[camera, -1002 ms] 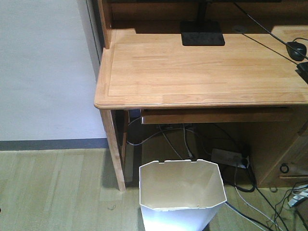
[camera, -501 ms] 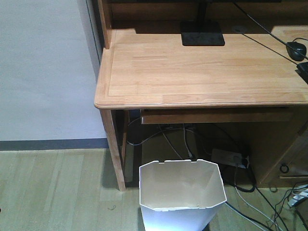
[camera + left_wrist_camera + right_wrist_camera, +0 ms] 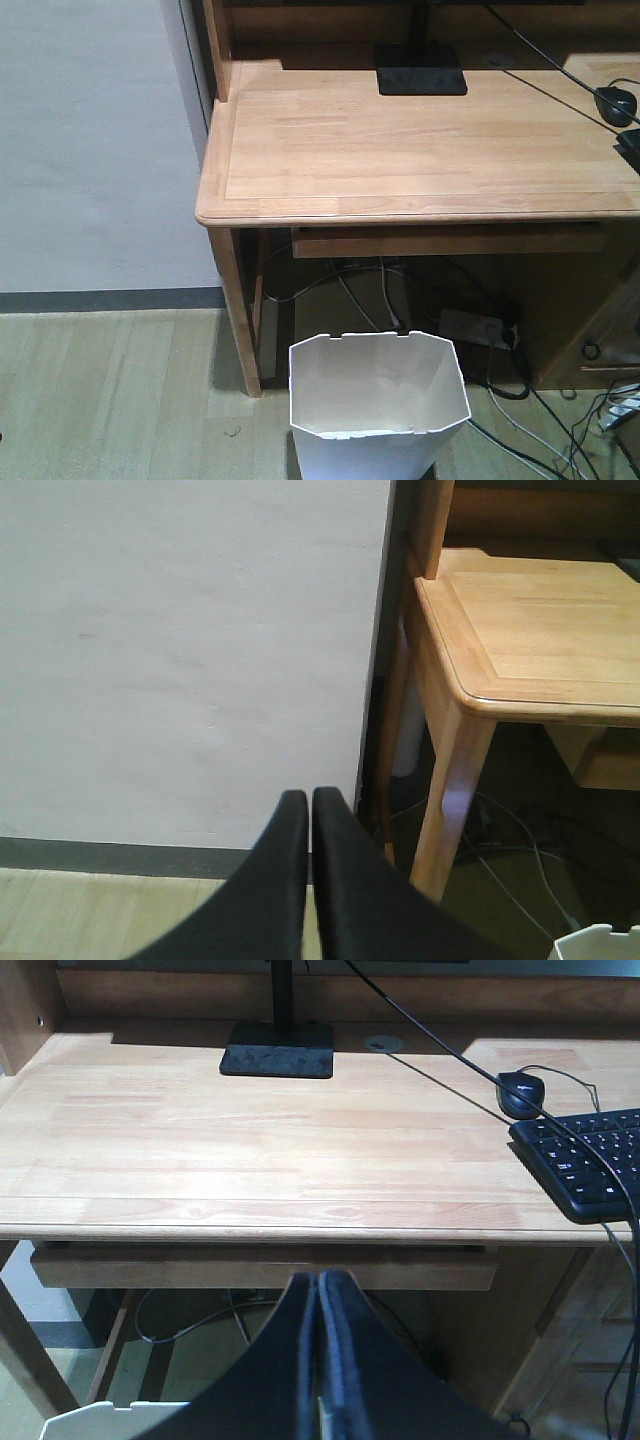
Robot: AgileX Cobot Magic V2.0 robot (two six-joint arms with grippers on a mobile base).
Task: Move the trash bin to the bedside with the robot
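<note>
Exterior front-facing view showed us the trash bin (image 3: 378,400) by the desk (image 3: 420,150), no bedside visible; left gripper (image 3: 310,810) and right gripper (image 3: 320,1290) were clenched empty; we judged transport unstarted.

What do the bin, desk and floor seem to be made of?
Bin: probably thin white plastic, smooth and slightly glossy, with sharp moulded creases and small rim notches.
Desk: light wood in jointed boards, with visible grain under a satin, faintly reflective finish.
Floor: pale wood-look planks. The pictures do not show whether it is laminate or real wood.
</note>
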